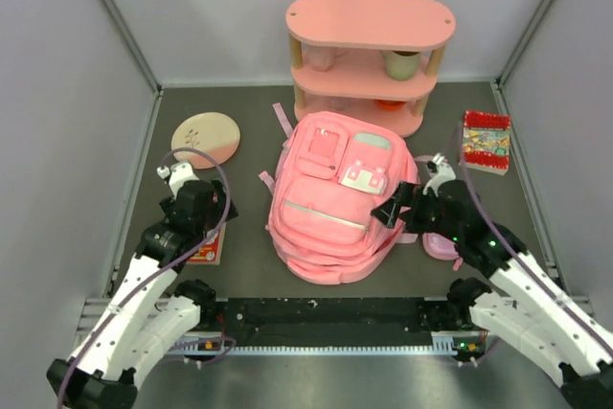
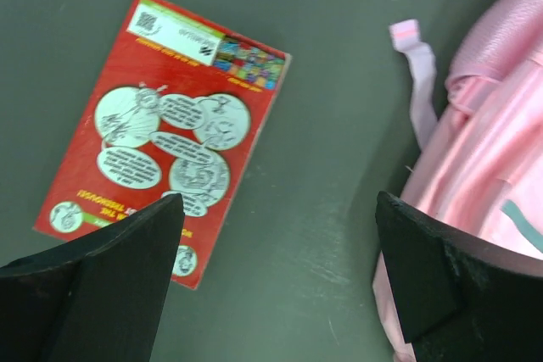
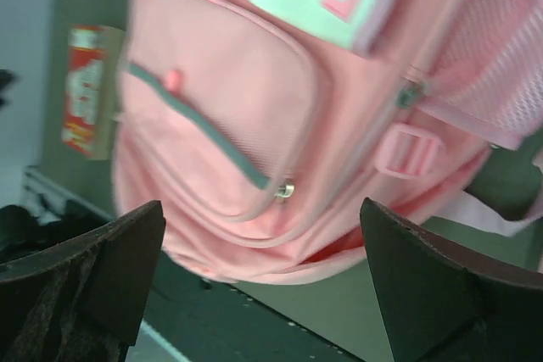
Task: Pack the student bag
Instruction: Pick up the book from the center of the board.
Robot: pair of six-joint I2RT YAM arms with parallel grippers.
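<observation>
Right wrist view first: my right gripper (image 3: 259, 239) hangs with its jaws spread wide and nothing between them, just over the lower front of the student bag (image 3: 221, 108). The bag lies on its back in the middle of the table (image 1: 249, 270), front pockets up, straps trailing toward the pink shelf (image 1: 369, 35) behind it. Below me the front pocket's zip looks closed, its metal pull (image 3: 284, 189) lying near the pocket's corner.

I judge the step in hand to be getting the bag open. The pull is small and the fabric soft, so I should come down square on the pull, pinch only the tab and draw along the zip line rather than up, or the whole bag will lift and slide.

My left gripper (image 2: 278, 209) is also spread and empty, above bare table with the red booklet (image 2: 165, 129) on one side and the bag's edge on the other. It is well placed to press the bag down while I unzip. A small purple pencil case (image 1: 439, 244) lies just beside my right arm; I should not sweep it away.
</observation>
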